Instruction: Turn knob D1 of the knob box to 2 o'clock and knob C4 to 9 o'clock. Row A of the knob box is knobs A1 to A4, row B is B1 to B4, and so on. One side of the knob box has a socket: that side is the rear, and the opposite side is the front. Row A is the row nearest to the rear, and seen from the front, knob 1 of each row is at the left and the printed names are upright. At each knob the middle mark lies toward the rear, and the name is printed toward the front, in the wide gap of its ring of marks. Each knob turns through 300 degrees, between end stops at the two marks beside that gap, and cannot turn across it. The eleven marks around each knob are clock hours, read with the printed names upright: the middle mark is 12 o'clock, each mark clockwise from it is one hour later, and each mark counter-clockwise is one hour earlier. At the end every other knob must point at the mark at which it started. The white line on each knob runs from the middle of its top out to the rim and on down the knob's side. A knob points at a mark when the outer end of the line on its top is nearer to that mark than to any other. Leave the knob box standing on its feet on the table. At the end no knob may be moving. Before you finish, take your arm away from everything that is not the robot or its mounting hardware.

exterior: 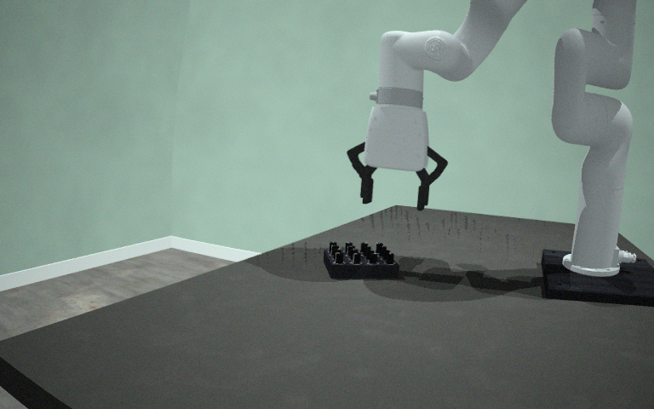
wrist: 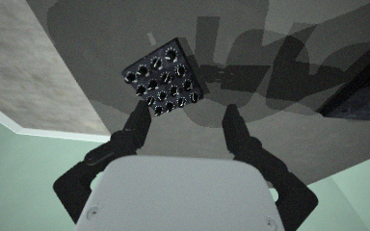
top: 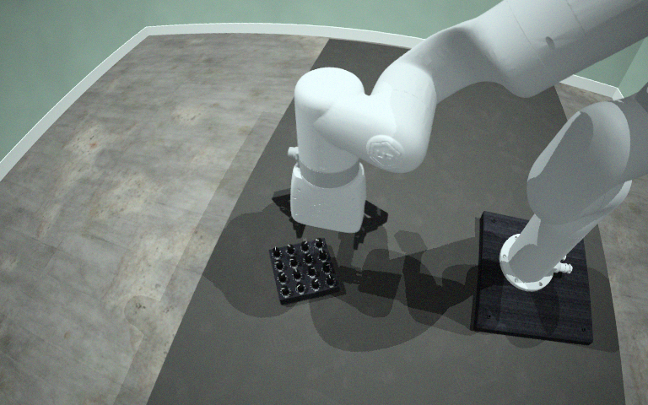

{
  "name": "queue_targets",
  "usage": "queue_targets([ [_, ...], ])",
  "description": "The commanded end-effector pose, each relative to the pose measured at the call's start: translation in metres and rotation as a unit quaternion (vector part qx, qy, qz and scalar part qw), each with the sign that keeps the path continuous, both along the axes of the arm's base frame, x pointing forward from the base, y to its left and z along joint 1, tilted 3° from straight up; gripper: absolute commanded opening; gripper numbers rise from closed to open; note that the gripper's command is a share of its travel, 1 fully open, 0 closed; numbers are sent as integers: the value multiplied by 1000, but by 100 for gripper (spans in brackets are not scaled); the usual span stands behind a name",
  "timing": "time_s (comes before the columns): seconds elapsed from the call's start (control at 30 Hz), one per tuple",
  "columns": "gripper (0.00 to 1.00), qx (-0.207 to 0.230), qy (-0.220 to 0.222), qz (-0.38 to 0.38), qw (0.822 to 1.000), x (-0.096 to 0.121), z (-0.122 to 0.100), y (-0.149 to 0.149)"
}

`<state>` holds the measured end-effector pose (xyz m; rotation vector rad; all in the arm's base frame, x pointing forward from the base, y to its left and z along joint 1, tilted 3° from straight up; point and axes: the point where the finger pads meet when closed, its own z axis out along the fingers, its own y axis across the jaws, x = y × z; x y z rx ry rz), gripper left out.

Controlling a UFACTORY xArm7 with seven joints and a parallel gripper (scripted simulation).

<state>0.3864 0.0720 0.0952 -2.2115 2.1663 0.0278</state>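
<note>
- The black two-fingered gripper (exterior: 395, 198) on the white arm hangs high above the dark grey table (exterior: 289, 337), its fingers spread as wide as they go with nothing between them.
- The small black square knob box (exterior: 360, 262), carrying a four-by-four grid of black knobs with white pointer lines, stands flat on the table, well apart from the black base plate (exterior: 598, 284) to which the arm is bolted.
- In the exterior view the gripper sits a little to the base side of the box and far above it; no finger is near any knob.
- In the wrist view the knob box (wrist: 163, 77) lies ahead of the left fingertip (wrist: 141, 112) and is turned diagonally to the line between the fingers, so the rows run at a slant to the jaws.
- The top view shows the knob box (top: 304, 269) just clear of the wrist housing, on the side toward the camera.
- The printed names and the socket are too small to read, so I cannot tell which corner holds D1 or where C4 sits.
- My judgement: the coming move depends on that offset. The gripper needs to shift sideways until one chosen knob is centred between the fingers, then descend straight so neighbouring knobs are not nudged.
- Neither target knob looks attended to yet; the task seems at its opening approach.
</note>
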Motion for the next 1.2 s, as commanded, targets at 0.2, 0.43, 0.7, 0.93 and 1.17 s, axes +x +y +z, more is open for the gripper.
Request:
queue_targets([
  [0.2, 100, -1, 12, -172, 985, 2, 0, 4],
  [0.43, 100, 1, 18, -270, 963, 2, -1, 7],
  [0.7, 100, 5, 25, -387, 922, 3, -4, 10],
  [0.93, 100, 7, 30, -472, 881, 3, -7, 13],
  [1.17, 100, 8, 34, -526, 850, 3, -9, 14],
])
